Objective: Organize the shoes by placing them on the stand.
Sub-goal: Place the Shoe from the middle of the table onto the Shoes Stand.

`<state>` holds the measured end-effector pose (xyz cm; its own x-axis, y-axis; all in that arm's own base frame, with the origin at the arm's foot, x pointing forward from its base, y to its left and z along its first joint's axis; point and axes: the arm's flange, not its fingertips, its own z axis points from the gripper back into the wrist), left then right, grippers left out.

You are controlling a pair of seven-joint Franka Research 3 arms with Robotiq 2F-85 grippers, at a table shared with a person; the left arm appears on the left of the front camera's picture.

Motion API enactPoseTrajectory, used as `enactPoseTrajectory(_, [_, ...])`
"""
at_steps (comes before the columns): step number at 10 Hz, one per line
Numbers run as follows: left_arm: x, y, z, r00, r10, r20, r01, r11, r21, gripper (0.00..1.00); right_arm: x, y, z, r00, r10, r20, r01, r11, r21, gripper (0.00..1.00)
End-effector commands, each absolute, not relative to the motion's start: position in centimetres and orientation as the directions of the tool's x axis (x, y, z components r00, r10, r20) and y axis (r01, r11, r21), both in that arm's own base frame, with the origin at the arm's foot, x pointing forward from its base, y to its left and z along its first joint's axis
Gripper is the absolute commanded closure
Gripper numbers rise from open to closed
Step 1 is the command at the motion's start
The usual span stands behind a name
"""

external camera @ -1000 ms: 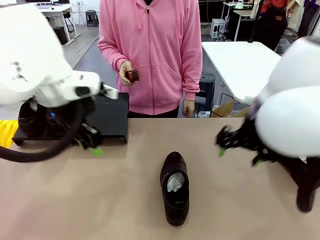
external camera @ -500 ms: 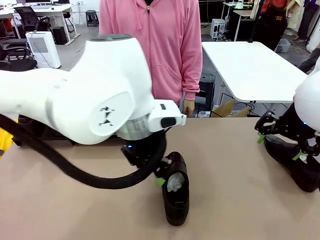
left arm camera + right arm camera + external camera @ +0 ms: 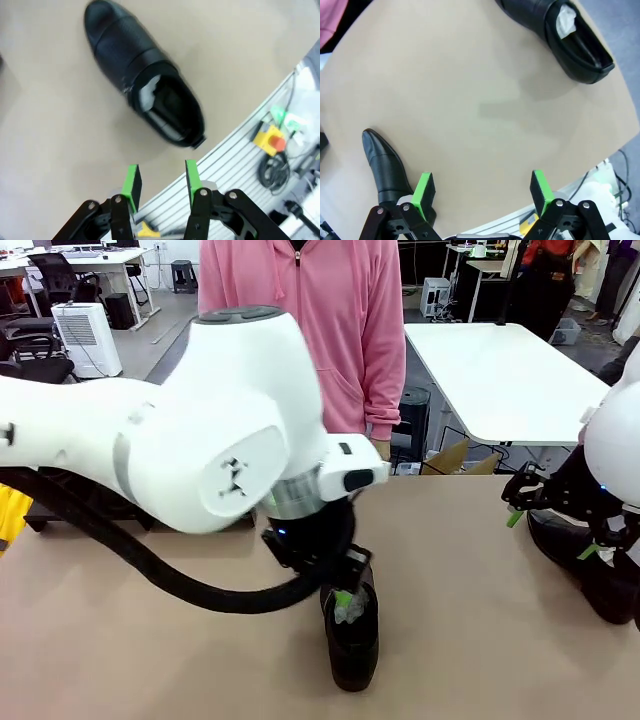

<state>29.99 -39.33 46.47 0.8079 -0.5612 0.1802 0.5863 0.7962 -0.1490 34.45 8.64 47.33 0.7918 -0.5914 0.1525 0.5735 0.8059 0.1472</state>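
Observation:
One black shoe (image 3: 352, 632) with white paper inside lies mid-table, toe away from me. My left gripper (image 3: 345, 597) hangs above and just behind its heel. In the left wrist view the shoe (image 3: 145, 100) lies ahead of my left gripper (image 3: 161, 182), whose jaws stand partly apart with nothing between them. My right gripper (image 3: 545, 525) hovers wide open beside another shoe (image 3: 590, 575) at the table's right edge. The right wrist view has my right gripper (image 3: 482, 190) open, one shoe (image 3: 387, 172) by its left finger and a second shoe (image 3: 560, 35) at the top right. The stand (image 3: 35, 518) is mostly hidden behind my left arm.
A person in a pink hoodie (image 3: 340, 340) stands at the far side of the table, one hand (image 3: 378, 450) hanging at the edge. The bulky left arm and its black cable (image 3: 150, 565) cross the left half of the table. The table's near edge runs close behind both grippers.
My left arm swung from the stand at the left to the middle shoe. My right gripper drew back to the right, beside the shoe there.

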Motion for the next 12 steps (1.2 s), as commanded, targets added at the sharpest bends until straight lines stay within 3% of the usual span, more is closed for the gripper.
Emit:
enactPoseTrajectory(1, [28.3,-44.8,45.3,0.845,-0.467,0.260,0.500,0.862,-0.079,0.51,34.5,8.5,47.4,0.804,-0.575,0.150,0.553,0.817,0.163,0.00])
enactPoseTrajectory(3, [27.8,-46.9,44.2,0.929,-0.307,0.208,0.328,0.942,-0.071,0.51,34.5,8.5,47.4,0.804,-0.575,0.150,0.553,0.817,0.163,0.00])
enactPoseTrajectory(7, [28.7,-49.2,41.5,0.976,-0.154,0.157,0.162,0.986,-0.041,0.51,34.5,8.5,47.4,0.804,-0.575,0.150,0.553,0.817,0.163,0.00])
enactPoseTrajectory(12, [30.4,-49.9,37.1,0.985,-0.108,0.132,0.114,0.993,-0.040,0.51,34.5,8.5,47.4,0.804,-0.575,0.150,0.553,0.817,0.163,0.00])
